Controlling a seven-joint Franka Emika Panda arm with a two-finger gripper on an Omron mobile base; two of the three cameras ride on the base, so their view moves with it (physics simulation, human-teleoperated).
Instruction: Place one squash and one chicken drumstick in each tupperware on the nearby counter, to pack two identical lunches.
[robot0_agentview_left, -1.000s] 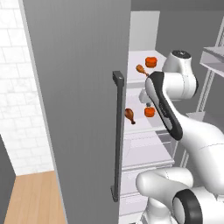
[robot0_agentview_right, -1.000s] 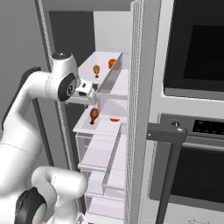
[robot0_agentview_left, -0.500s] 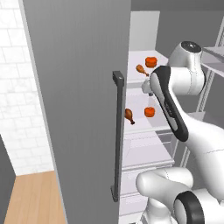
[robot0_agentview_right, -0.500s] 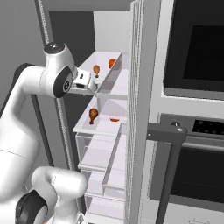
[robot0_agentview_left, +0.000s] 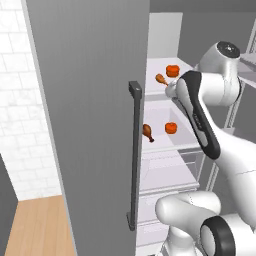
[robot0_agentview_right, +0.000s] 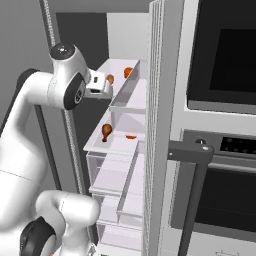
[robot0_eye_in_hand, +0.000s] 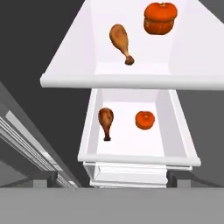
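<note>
Inside the open fridge, one chicken drumstick (robot0_eye_in_hand: 120, 40) and one squash (robot0_eye_in_hand: 160, 17) lie on the upper shelf (robot0_eye_in_hand: 131, 81). A second drumstick (robot0_eye_in_hand: 106, 120) and squash (robot0_eye_in_hand: 144, 119) rest on the shelf below. From the base views I see the upper drumstick (robot0_agentview_left: 161, 79), upper squash (robot0_agentview_left: 172, 70), lower drumstick (robot0_agentview_left: 148, 132) and lower squash (robot0_agentview_left: 170, 128). My gripper (robot0_agentview_right: 105, 89) hovers at the upper shelf's front edge, open and holding nothing, short of the upper drumstick (robot0_agentview_right: 110, 78). The tupperware and the counter are out of view.
The grey fridge door (robot0_agentview_left: 90, 125) with its dark vertical handle (robot0_agentview_left: 134, 150) stands open on the left. A wall oven stack (robot0_agentview_right: 220, 60) with a bar handle (robot0_agentview_right: 192, 152) is on the right. Clear drawers (robot0_eye_in_hand: 131, 175) sit under the shelves.
My hand has risen from between the two shelves to the level of the upper shelf's edge. The food has not moved.
</note>
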